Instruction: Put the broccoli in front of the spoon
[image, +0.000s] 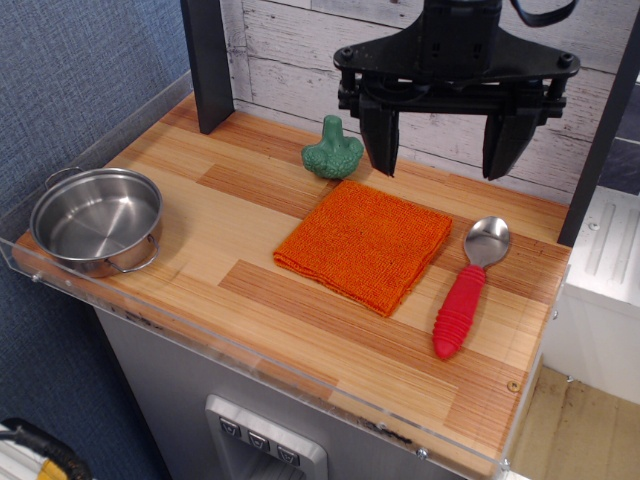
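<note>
No readable writing anywhere; teal-green bumpy broccoli (332, 149) stands stem-up near the counter (300, 310) back edge, just behind the orange cloth (364, 243), red-handled spoon (467, 284) lies toward the right edge, black end effector (445, 148) hangs above the back edge, fingers spread, holding nothing.

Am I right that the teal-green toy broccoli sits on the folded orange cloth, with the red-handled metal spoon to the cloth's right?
Not quite: observation.image shows the teal-green toy broccoli on the bare wood behind the folded orange cloth, not on it. The red-handled metal spoon does lie to the cloth's right.
</note>
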